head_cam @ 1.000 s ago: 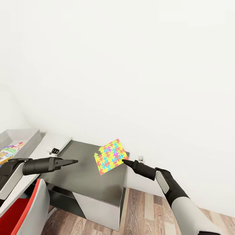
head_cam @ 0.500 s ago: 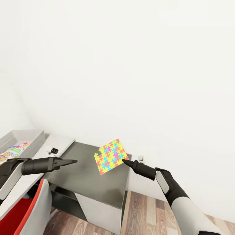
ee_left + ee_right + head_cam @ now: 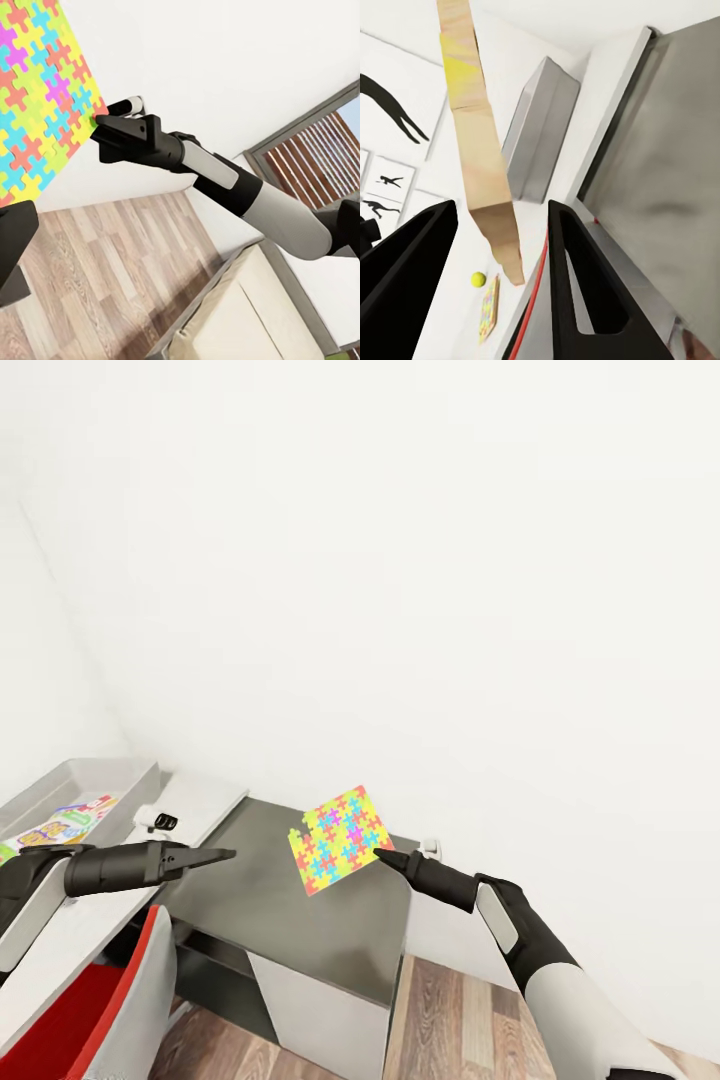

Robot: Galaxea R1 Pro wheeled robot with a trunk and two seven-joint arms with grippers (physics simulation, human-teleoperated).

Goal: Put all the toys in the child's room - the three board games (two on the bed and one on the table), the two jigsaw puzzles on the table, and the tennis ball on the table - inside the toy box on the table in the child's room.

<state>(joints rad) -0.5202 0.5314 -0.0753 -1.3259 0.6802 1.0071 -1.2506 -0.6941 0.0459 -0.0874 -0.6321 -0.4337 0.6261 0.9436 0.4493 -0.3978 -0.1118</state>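
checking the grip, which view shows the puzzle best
The head view: the whole puzzle shows face-on, held at one corner by the right gripper. The left wrist view shows part of its face; the right wrist view shows its edge.

Toy box point(image 3: 140, 788) rim, seemingly unobstructed, lies beyond the left pincer point(image 3: 228, 854).

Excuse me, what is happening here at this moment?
The robot's right gripper holds a thin multicoloured jigsaw puzzle board by one edge, lifted in the air over the dark grey end of the table. The left gripper hangs beside it and carries nothing. The shallow light grey toy box stands on the table at the robot's left, with a colourful printed board game box lying inside. The puzzle is not yet in the toy box.
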